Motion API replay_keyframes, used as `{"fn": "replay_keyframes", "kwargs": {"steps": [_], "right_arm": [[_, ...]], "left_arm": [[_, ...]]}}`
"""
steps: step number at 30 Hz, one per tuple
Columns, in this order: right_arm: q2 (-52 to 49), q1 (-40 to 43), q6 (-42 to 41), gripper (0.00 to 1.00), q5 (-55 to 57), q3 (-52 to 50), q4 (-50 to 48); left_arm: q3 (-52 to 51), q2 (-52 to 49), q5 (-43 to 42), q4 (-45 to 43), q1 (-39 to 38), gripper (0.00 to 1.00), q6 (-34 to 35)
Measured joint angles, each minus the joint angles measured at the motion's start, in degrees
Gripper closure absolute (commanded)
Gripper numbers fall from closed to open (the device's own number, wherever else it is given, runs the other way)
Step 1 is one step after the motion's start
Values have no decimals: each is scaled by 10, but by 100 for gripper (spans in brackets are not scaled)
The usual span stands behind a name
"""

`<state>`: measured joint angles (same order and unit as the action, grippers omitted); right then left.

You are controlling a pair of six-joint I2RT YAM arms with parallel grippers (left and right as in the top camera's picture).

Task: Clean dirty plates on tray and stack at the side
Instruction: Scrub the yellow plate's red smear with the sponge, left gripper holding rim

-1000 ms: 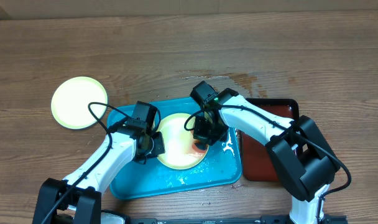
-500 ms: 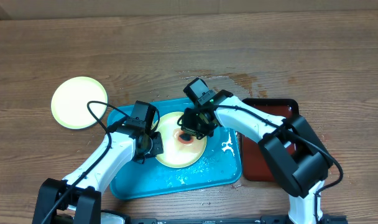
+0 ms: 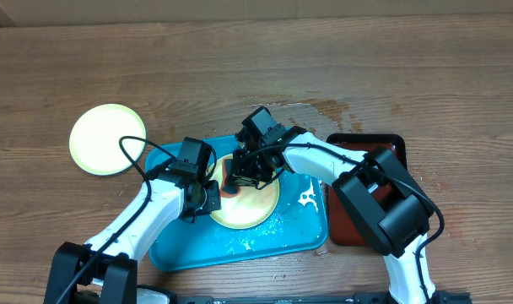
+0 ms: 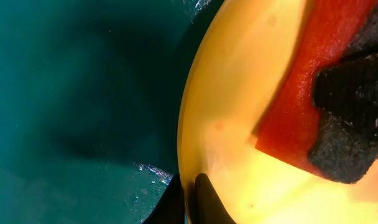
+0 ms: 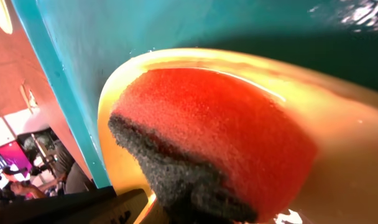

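Both grippers clamp: your left gripper [image 4: 189, 198] pins the plate [image 3: 258, 205] by its rim so your right gripper [image 3: 240, 174] can press its sponge [image 5: 215, 142] down.

The big blue tray [image 3: 240, 243] sat flat on the table. It had round corners and a raised rim, and its floor was wet with little drops. One pale yellow plate [image 3: 255, 213] lay inside the tray, about in the middle. It was round and looked shiny. A second plate [image 3: 107, 139], round and pale yellow-green, lay flat on the bare table. It was close beside the tray, off to the left, and it looked clean.
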<state>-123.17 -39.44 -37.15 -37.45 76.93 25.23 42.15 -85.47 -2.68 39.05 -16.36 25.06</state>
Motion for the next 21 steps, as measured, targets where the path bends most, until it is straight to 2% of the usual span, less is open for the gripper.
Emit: {"fn": "replay_keyframes", "kwargs": {"steps": [7,15,21], "right_arm": [[1,0,-53,96,31,10,31],[11,20,-96,96,63,26,136],[9,63,-87,96,114,71,301]], "left_arm": [[0,0,-2,-1,0,96,-2],[0,0,-21,-9,-5,96,-12],[2,0,-22,-7,-5,96,-13]]}}
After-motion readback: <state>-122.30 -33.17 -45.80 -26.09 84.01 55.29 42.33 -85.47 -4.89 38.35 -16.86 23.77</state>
